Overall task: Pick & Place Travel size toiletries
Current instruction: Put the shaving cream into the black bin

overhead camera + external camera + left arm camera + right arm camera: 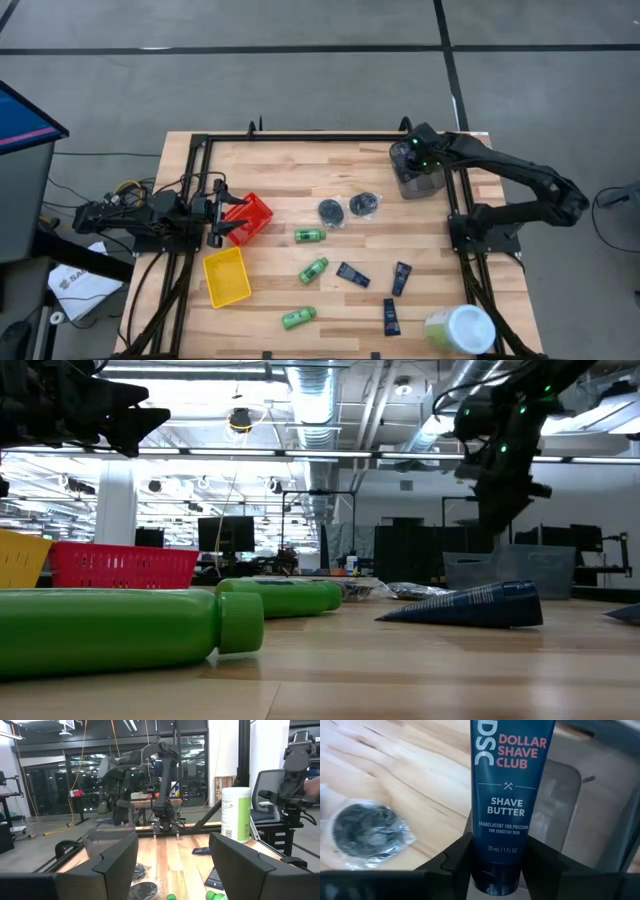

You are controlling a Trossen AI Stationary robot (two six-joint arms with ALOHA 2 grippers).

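My right gripper [412,160] hangs over the grey bin [415,182] at the table's far right, shut on a dark blue "Shave Butter" tube [512,780]. Three more blue tubes [352,275] [401,278] [391,317], three green bottles [310,235] [313,270] [298,318] and two dark discs [331,211] [363,205] lie flat on the wood. One disc [365,831] in a clear wrapper shows in the right wrist view. My left gripper [215,220] waits open beside the red bin [250,218]. My right gripper [500,857] pinches the blue tube between its two fingers [455,862], across the end that bears the "30 mL" print [502,851]. The fingers come from above, pointing down. The tube sticks out sideways from between them, lifted clear, its far end over the table and the grey bin's edge [570,815].
A yellow bin [227,277] sits on the near left, the red bin just beyond it. A large pale green-and-white tub [460,330] lies at the near right corner. Black frame rails [460,210] run along the table's left, right and far sides.
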